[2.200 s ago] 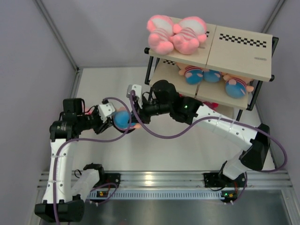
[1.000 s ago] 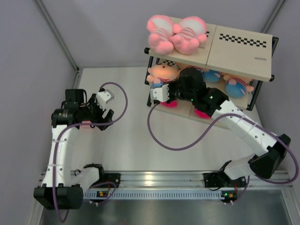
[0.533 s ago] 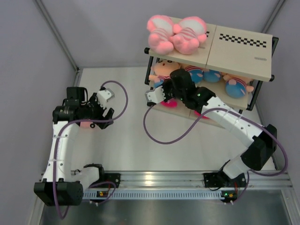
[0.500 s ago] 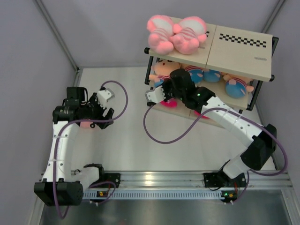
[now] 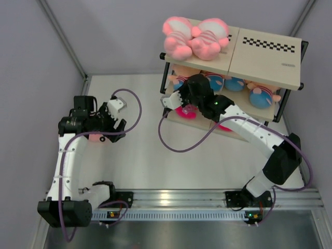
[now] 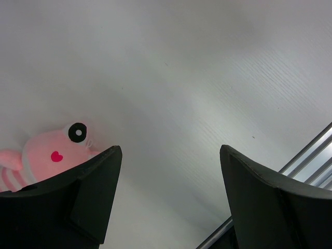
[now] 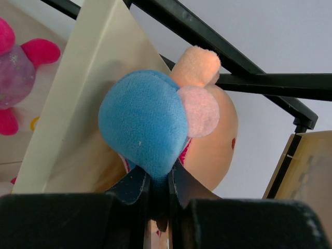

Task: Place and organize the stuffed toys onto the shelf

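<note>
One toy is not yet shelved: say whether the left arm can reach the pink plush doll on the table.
Probably yes: the open left gripper hangs right by the pink plush doll, nothing between them.

This was a robotics lab test cell: plain pale-lilac wall panels (image 5: 104,31) enclosed a bare white tabletop (image 5: 140,166), with a white-and-black left arm (image 5: 63,166) and matching right arm (image 5: 254,136) bolted to a ribbed aluminium rail (image 5: 176,199).

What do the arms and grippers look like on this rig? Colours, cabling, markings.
The left arm and right arm both have white link shells with black joints and bases. A purple cable loops loose from each wrist. The left gripper and right gripper have matte black fingers. No markings are visible.
</note>
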You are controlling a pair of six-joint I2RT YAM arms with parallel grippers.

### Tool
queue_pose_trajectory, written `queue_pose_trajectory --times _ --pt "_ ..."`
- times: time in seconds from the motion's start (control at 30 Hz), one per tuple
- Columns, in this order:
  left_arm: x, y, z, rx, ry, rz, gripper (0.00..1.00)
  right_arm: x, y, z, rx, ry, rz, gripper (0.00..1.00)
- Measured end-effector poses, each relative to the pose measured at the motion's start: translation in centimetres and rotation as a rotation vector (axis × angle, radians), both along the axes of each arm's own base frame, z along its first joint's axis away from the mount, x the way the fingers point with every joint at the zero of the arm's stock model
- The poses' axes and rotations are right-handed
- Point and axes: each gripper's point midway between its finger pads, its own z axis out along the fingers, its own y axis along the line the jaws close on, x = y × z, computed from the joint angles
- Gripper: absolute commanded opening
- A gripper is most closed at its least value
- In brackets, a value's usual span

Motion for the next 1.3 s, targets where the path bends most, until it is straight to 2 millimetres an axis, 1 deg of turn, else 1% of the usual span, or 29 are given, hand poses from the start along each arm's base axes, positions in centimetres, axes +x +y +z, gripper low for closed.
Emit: queue_pose_trajectory --times 0.2,0.3,0.37,0.4,0.43,0.47,0.5,0.63,0.7,0.8,0.83,0.87,0.9,0.97,1.0,1.03,1.17,1.3 --pt "0.0 0.0 0.0 0.000 -0.001 0.000 0.82 1.2 -0.6 0.6 0.015 -0.058 -0.033 0.08" --pt "0.0 0.0 0.0 0.000 0.000 0.000 0.82 1.6 -0.7 0.8 0.017 -0.081 -0.042 0.13" --pt "0.0 0.0 0.0 0.000 -0.001 0.000 0.82 1.8 -0.7 0.9 0.018 -0.091 -0.047 0.17" --pt "0.0 0.0 0.0 0.000 -0.001 0.000 0.82 1.8 -0.7 0.9 0.017 -0.091 -0.049 0.22" --pt "0.0 0.0 0.0 0.000 -0.001 0.000 0.82 1.8 -0.8 0.8 0.015 -0.093 -0.051 0.30" --pt "0.0 0.0 0.0 0.000 -0.001 0.000 0.82 1.9 -0.8 0.8 0.016 -0.094 -0.054 0.35" --pt "0.0 0.0 0.0 0.000 -0.001 0.000 0.82 1.9 -0.8 0.7 0.014 -0.094 -0.056 0.43" --pt "0.0 0.0 0.0 0.001 -0.001 0.000 0.82 1.9 -1.0 0.5 0.016 -0.092 -0.069 0.62" --pt "0.0 0.0 0.0 0.001 -0.001 0.000 0.82 1.9 -1.2 0.3 0.020 -0.089 -0.077 0.66" --pt "0.0 0.0 0.0 0.001 -0.001 0.000 0.82 1.8 -1.3 -0.7 0.015 -0.075 -0.084 0.69" --pt "0.0 0.0 0.0 0.001 -0.001 0.000 0.82 1.7 -1.4 -1.1 0.012 -0.067 -0.086 0.74" --pt "0.0 0.0 0.0 0.001 -0.001 0.000 0.82 1.6 -1.5 -1.4 0.012 -0.060 -0.088 0.75" --pt "0.0 0.0 0.0 0.001 -0.001 0.001 0.82 1.5 -1.6 -1.8 0.011 -0.052 -0.091 0.82" --pt "0.0 0.1 0.0 0.004 0.000 0.003 0.82 1.3 -1.8 -1.5 0.022 -0.060 -0.094 0.85" --pt "0.0 0.2 0.0 0.007 0.001 0.007 0.83 1.1 -1.9 -1.3 0.029 -0.062 -0.094 0.98" --pt "0.0 0.2 -0.1 0.010 0.002 0.013 0.83 0.8 -2.0 -1.1 0.039 -0.063 -0.096 0.99" --pt "0.2 1.0 -0.4 0.038 0.019 0.062 0.83 -0.2 -2.1 0.0 0.069 -0.074 -0.089 1.00" --pt "1.1 2.9 -1.7 0.104 0.049 0.165 0.84 -1.1 -1.9 0.8 0.088 -0.084 -0.078 0.99"
